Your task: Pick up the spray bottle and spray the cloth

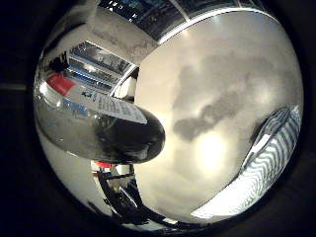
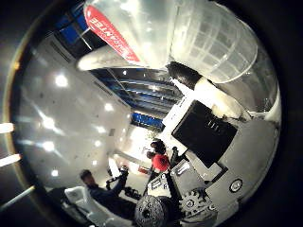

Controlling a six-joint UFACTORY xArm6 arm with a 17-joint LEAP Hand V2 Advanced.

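The spray bottle (image 1: pixel 104 118) fills much of the little finger side palm view, close against the palm. It has a white label, a red patch and a dark end. In the thumb side palm view its clear body with a red label (image 2: pixel 180 43) lies across the palm. My right hand (image 2: pixel 208 128) has its white and black fingers curled against the bottle's side. The bottle is held above the glossy table (image 1: pixel 212 79). A striped white and blue cloth (image 1: pixel 267 153) lies on the table, away from the bottle.
The bottle and hand cast a dark shadow (image 1: pixel 207 117) on the table between the bottle and the cloth. The thumb side palm view looks out at the room and its ceiling lights (image 2: pixel 47 123).
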